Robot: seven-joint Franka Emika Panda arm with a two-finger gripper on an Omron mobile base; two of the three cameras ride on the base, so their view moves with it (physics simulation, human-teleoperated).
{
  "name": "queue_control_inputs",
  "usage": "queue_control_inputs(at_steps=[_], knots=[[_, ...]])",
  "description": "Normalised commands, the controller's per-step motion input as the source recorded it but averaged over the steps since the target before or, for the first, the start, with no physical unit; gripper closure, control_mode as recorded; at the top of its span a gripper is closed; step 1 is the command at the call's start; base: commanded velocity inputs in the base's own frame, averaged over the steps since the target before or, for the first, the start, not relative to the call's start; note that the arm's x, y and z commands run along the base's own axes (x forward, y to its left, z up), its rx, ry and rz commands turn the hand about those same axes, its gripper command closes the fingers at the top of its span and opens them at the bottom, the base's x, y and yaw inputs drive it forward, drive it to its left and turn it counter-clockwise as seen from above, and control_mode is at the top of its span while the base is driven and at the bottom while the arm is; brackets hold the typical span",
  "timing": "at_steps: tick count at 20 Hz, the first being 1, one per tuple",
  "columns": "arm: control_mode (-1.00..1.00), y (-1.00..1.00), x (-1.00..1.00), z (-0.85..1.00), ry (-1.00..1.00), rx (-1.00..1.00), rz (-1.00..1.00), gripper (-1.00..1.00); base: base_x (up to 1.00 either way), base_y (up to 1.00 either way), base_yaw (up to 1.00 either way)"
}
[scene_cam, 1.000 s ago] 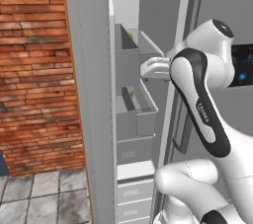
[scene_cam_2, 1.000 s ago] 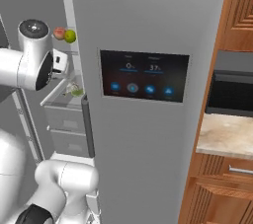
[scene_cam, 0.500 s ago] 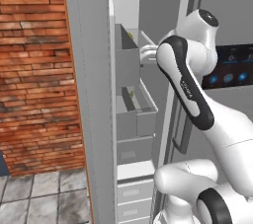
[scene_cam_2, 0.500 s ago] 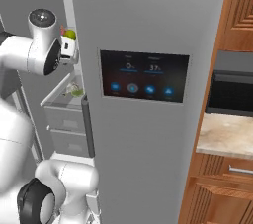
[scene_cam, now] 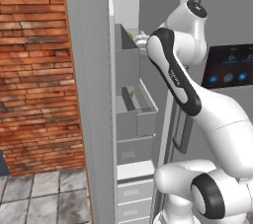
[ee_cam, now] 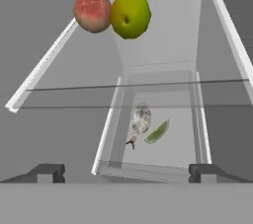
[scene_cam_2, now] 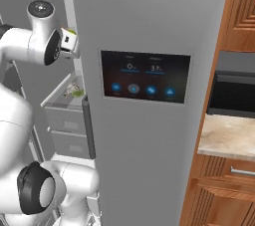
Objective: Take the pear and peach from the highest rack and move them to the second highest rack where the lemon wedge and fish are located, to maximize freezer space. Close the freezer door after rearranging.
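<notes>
Up on the clear glass top rack, the round pink-red peach and the yellow-green pear sit touching, side by side. The two-finger gripper hovers near that shelf with fingers spread wide and nothing between them. Through the glass, the silvery fish and green lemon wedge lie close together on the rack below.

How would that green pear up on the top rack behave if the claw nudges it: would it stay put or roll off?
The pear looks rounded and smooth, so a sideways nudge would probably roll it. It sits against the peach, which might block rolling that way or get pushed along. It looks firm, so the open claw can likely close on it without it flopping, though the smooth skin may slip.
</notes>
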Motion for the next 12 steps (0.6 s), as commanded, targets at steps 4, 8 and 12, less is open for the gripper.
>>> queue_control_inputs(at_steps=[4, 8, 12], knots=[[-1.0, 0.1, 0.38, 0.14, -0.1, 0.0, -0.15, -1.0, 0.0, 0.0, 0.0], [-1.0, 0.02, 0.28, 0.11, -0.06, 0.05, -0.11, -1.0, 0.0, 0.0, 0.0], [-1.0, 0.01, 0.27, 0.05, -0.04, 0.11, -0.07, -1.0, 0.0, 0.0, 0.0]])
